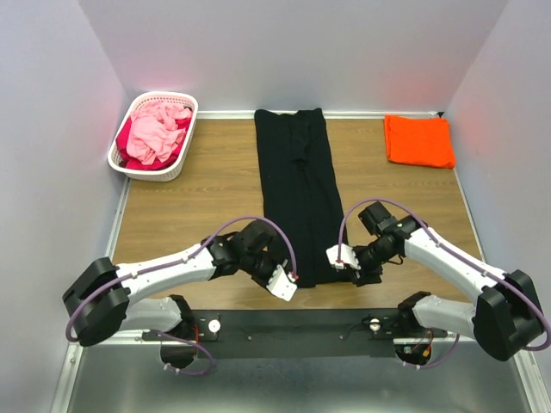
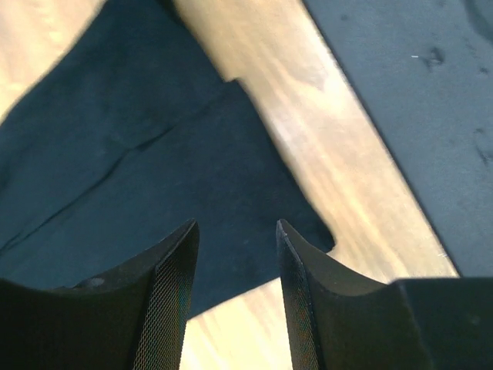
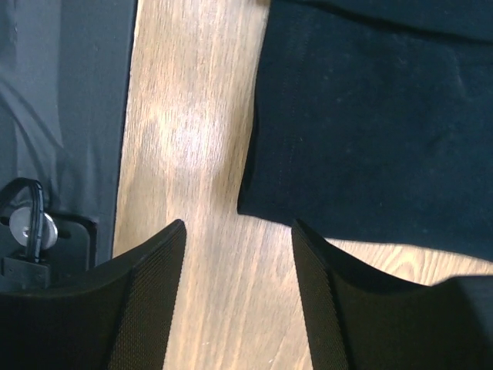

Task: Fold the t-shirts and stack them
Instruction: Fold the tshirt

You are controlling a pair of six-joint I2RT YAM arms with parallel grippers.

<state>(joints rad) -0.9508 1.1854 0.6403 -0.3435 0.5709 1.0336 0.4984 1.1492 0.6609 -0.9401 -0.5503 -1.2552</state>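
Wrist views: I see left gripper [image 2: 235,227] jaws spread over black t-shirt [image 1: 297,189] hem, right gripper [image 3: 239,225] jaws spread beside its corner. Only overhead shows orange t-shirt [image 1: 419,140], well apart.

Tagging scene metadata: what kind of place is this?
Probably a lab robot cell, not a home: plain walls box in a wooden table, with a black t-shirt, a folded orange t-shirt and a white basket as laundry props.

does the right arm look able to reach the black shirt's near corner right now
Probably yes: the right gripper hovers right by the black shirt corner, jaws apart, only bare table between.
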